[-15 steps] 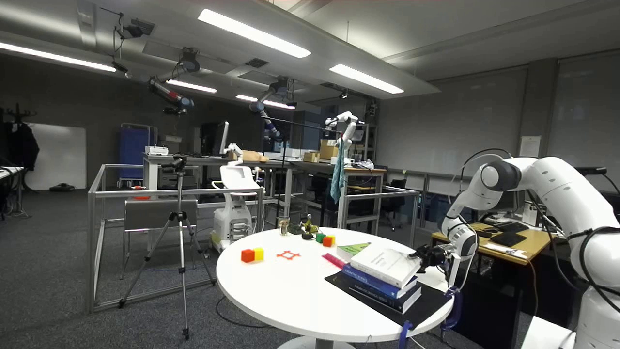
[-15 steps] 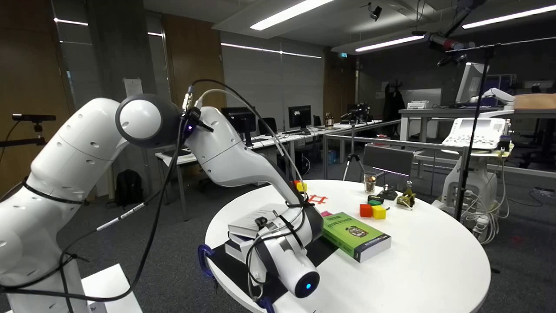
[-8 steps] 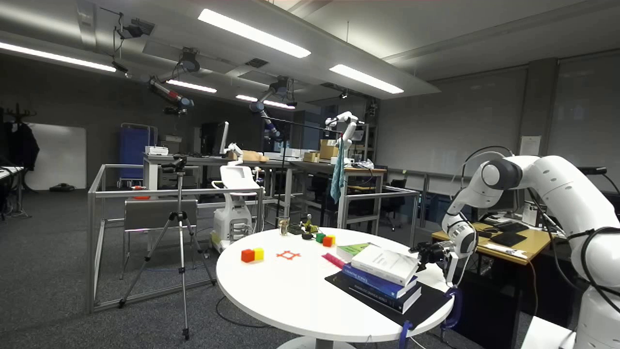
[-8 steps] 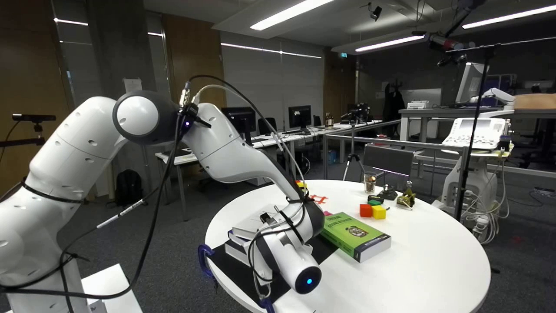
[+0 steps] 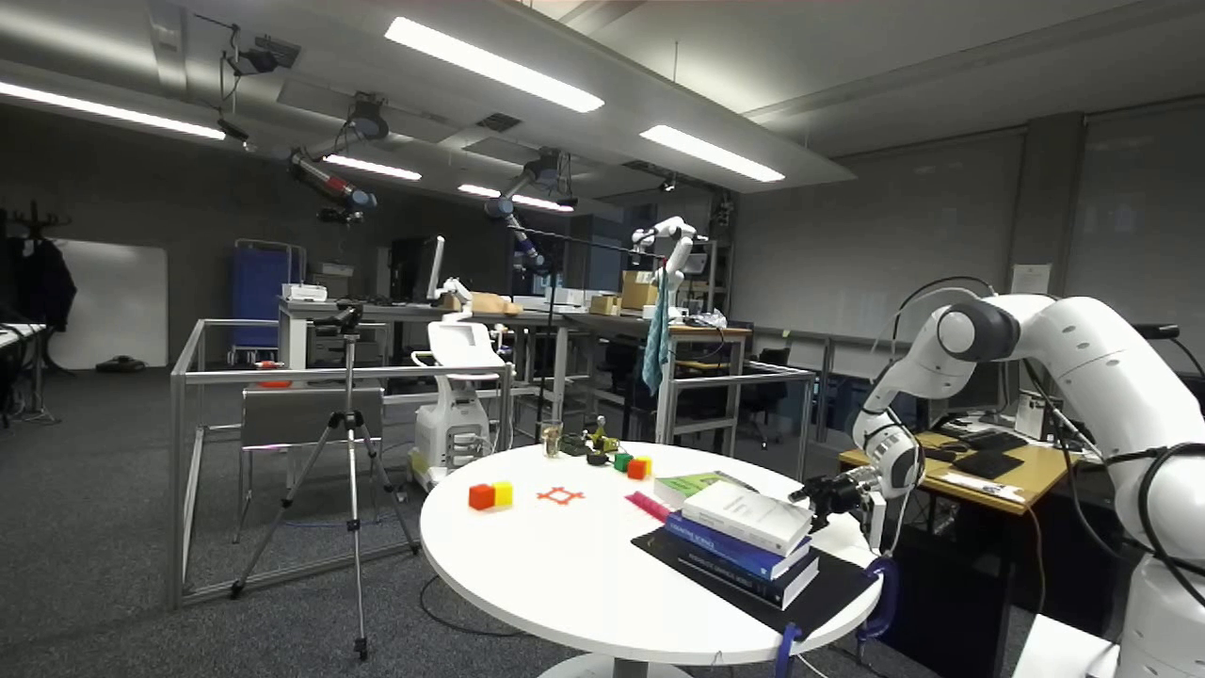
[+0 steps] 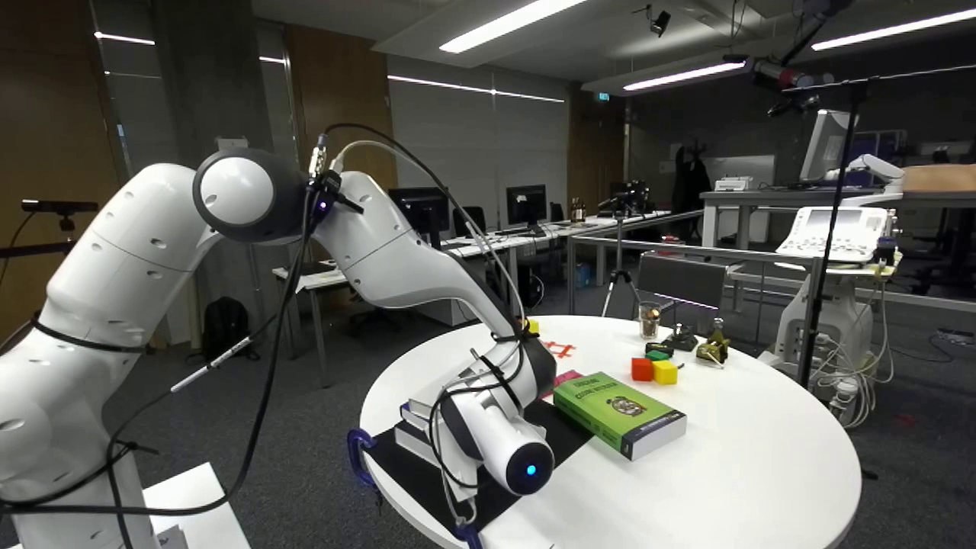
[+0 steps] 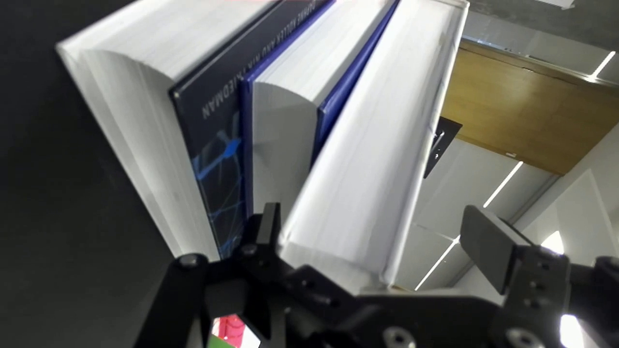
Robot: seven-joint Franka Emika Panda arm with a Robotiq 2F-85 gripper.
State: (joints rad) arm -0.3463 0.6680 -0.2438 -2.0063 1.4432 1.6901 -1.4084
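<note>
White book (image 5: 748,515) lies on top of a short stack, set slightly askew, with a blue book (image 5: 720,544) directly under it and a dark book (image 5: 744,582) at the bottom. In the wrist view the gripper (image 7: 375,232) has its two fingers spread wide: one is by the seam between the white and blue books, the other well out past the white book's upper cover, and the near end of the white book shows between them. Whether either finger touches it, I cannot tell. The stack sits on a black mat (image 5: 833,589) near the edge of a round white table (image 5: 527,565), where two blue clamps (image 5: 890,603) hold the rim. Just beside the stack lie a green book (image 6: 621,412) and a pink sheet (image 5: 648,506). Farther off, a red block (image 5: 481,497) stands beside a yellow block (image 5: 503,493); a second such pair stands near a green block (image 5: 622,461). Beyond these are a drinking glass (image 6: 649,320) and a gold ornament (image 6: 714,347). In an exterior view a tripod (image 5: 351,419) stands on the floor near a grey chair (image 5: 292,419).
</note>
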